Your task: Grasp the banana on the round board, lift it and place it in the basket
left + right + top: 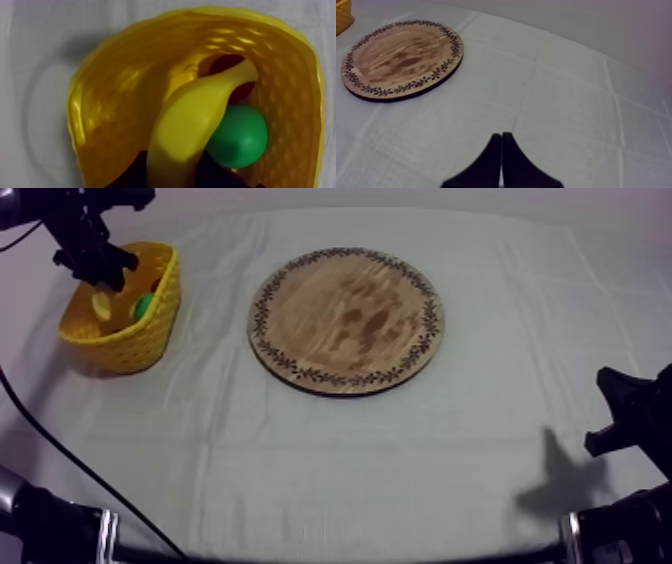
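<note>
The yellow basket (135, 338) stands at the table's far left. My left gripper (100, 273) hangs over its opening, shut on the banana (103, 305). In the left wrist view the banana (195, 120) curves down from between my dark fingers (131, 174) into the basket (110, 105), its tip against the far wall. A green round fruit (240, 136) and a small red fruit (227, 64) lie in the basket beside it. The round wooden board (347, 318) is bare. My right gripper (501, 136) is shut on nothing, low at the right (625, 413).
The board (401, 57) lies well ahead of my right gripper, with open cloth (571, 100) between them. The basket's corner (342, 15) peeks in beyond the board. Cloth (330, 468) stretches in front of the board.
</note>
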You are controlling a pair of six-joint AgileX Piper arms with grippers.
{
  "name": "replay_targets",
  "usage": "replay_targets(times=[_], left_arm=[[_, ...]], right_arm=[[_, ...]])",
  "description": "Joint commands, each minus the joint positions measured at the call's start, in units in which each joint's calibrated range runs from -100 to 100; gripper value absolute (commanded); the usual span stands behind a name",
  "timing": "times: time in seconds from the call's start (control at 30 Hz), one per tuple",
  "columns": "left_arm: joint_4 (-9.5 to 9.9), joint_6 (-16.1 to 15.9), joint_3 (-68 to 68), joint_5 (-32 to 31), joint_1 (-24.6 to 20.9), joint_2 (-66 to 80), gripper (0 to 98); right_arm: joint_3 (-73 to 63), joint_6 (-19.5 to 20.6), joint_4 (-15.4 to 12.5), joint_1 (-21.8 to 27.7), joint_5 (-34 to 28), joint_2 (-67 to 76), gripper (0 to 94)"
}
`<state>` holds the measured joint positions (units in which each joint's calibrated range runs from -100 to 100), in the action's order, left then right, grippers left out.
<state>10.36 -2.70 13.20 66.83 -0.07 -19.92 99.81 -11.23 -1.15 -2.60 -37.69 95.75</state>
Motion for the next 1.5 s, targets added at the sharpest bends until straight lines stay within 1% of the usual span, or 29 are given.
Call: replay_targets(times=[0.0, 0.1, 0.13, 0.27, 0.37, 0.5, 0.63, 0.77, 0.83, 0.93, 1.0, 1.07, 1.13, 1.2, 1.33, 1.47], left_arm=[[-0.01, -0.1, 0.2, -0.1, 0.0, 0.1, 31.5], [-0.02, -0.2, 0.5, 0.1, 0.0, 0.2, 33.4], [-0.03, -0.3, 0.5, 0.2, 0.0, 0.4, 35.4], [-0.04, 0.0, 0.6, 1.5, -0.2, 1.1, 55.7], [-0.02, 0.3, 0.0, 2.5, -0.1, 1.8, 65.5], [0.09, 0.4, -0.6, 3.0, 0.3, 2.7, 69.9], [0.09, 0.5, -0.3, 2.5, 0.5, 4.0, 69.0], [-0.66, 0.5, 0.7, -1.8, 0.0, 6.5, 59.5], [-1.52, 0.0, 0.8, -3.7, -0.5, 8.4, 51.9], [-2.69, -1.2, 0.6, -5.3, -1.0, 12.3, 32.4], [-3.00, -1.8, 1.2, -6.3, -1.0, 15.5, 17.9], [-3.02, -2.0, 2.5, -7.1, -0.8, 19.3, 9.0], [-3.02, -2.2, 4.2, -7.6, -0.6, 23.5, 4.4], [-3.06, -2.2, 6.2, -7.8, -0.3, 27.8, 2.2], [-3.50, -1.8, 10.6, -8.0, -0.1, 37.2, 0.6], [-4.72, -2.0, 17.0, -9.2, -0.7, 48.1, 0.1]], right_arm=[[0.0, 0.0, 0.0, 0.0, 0.0, 0.0, 0.3], [0.0, 0.0, 0.0, 0.0, 0.0, 0.0, 0.3], [0.0, 0.0, 0.0, 0.0, 0.0, 0.0, 0.3], [0.0, 0.0, 0.0, 0.0, 0.0, 0.0, 0.3], [0.0, 0.0, 0.0, 0.0, 0.0, 0.0, 0.3], [0.0, 0.0, 0.0, 0.0, 0.0, 0.0, 0.3], [0.0, 0.0, 0.0, 0.0, 0.0, 0.0, 0.3], [0.0, 0.0, 0.0, 0.0, 0.0, 0.0, 0.3], [0.0, 0.0, 0.0, 0.0, 0.0, 0.0, 0.3], [0.0, 0.0, 0.0, 0.0, 0.0, 0.0, 0.3], [0.0, 0.0, 0.0, 0.0, 0.0, 0.0, 0.3], [0.0, 0.0, 0.0, 0.0, 0.0, 0.0, 0.3], [0.0, 0.0, 0.0, 0.0, 0.0, 0.0, 0.3], [0.0, 0.0, 0.0, 0.0, 0.0, 0.0, 0.3], [0.0, 0.0, 0.0, 0.0, 0.0, 0.0, 0.3], [0.0, 0.0, 0.0, 0.0, 0.0, 0.0, 0.3]])
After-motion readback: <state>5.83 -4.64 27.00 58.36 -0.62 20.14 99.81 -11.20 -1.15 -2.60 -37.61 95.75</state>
